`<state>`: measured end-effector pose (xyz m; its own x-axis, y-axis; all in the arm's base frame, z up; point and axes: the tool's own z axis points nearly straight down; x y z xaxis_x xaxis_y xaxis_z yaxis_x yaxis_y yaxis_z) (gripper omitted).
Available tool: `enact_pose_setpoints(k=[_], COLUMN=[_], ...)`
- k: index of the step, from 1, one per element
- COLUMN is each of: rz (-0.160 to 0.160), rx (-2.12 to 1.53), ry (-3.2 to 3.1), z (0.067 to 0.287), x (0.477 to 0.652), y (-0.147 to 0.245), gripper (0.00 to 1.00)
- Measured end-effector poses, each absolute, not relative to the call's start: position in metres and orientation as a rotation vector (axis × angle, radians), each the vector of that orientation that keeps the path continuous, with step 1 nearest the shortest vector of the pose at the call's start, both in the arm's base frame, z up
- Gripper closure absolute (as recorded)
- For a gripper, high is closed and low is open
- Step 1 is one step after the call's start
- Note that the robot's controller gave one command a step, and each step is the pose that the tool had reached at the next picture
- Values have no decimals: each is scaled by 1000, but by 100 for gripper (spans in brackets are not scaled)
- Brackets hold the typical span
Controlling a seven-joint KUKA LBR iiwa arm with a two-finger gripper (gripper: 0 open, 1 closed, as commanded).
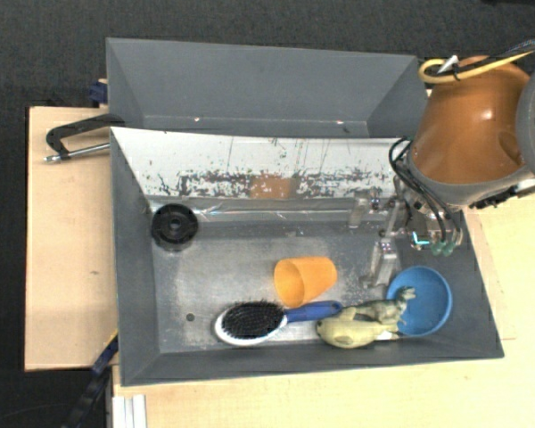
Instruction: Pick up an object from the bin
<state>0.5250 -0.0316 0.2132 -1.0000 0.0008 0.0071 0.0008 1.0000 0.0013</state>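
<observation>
Bin [134, 266] floor: round cap [174, 224] at rear left, well apart from rest. Cup [305, 279] on its side at centre. Hairbrush [250, 321] just before cup, along front wall, handle pointing right. Toy animal [357, 328] right of handle end, against bowl [432, 303]. Bowl in front right corner.

arm [474, 125] cropped right, blue bowl [433, 298] partly covered

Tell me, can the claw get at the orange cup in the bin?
Probably yes: nothing lies on top of the orange cup, and the claw hangs close to its right, beside the blue bowl, with bare floor between them.
</observation>
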Motion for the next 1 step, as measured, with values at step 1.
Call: enact_pose_setpoints(k=[1], rz=[-3], rx=[102], ry=[-3139], z=[93], x=[505], y=[9], gripper=[0])
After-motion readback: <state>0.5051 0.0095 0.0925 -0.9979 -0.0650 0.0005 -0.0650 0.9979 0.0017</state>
